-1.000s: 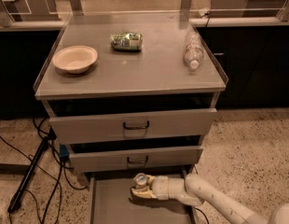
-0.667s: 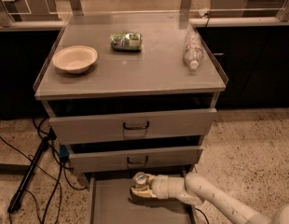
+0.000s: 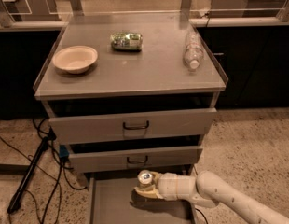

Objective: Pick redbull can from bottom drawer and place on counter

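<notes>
The gripper [image 3: 144,188] is clamped on the upright redbull can [image 3: 145,177] near the back edge of the open bottom drawer [image 3: 112,204]. The tabletop [image 3: 135,73] above carries a bowl [image 3: 75,58] and a plastic bottle [image 3: 192,50].

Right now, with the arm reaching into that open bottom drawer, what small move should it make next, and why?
Probably lift the redbull can straight up a little. The gripper sits at the can, already lifted off the bottom drawer's floor, and the can must clear the drawer before going to the counter above.
</notes>
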{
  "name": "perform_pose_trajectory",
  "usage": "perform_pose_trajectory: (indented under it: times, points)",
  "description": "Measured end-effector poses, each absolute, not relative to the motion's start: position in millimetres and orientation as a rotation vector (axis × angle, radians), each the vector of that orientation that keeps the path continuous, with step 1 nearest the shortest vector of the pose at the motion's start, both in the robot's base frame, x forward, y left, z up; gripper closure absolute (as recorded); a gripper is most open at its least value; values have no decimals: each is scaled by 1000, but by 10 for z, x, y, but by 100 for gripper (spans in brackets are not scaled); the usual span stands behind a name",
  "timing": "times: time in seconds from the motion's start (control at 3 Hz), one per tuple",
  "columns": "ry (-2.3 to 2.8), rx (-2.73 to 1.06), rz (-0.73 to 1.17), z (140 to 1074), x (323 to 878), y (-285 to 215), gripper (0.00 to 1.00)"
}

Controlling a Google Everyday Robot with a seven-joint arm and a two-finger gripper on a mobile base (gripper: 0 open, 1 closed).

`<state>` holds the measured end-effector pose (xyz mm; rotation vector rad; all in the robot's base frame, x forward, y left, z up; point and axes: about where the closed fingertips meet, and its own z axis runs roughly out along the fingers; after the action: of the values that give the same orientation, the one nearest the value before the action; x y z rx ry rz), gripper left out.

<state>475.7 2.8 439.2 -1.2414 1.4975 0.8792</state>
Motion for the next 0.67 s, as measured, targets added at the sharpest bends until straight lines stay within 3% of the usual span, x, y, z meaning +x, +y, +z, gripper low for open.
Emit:
perform_pose_trajectory:
  times: [0.67]
  points:
    - [1517, -1235, 859, 4593, 4847, 16, 100]
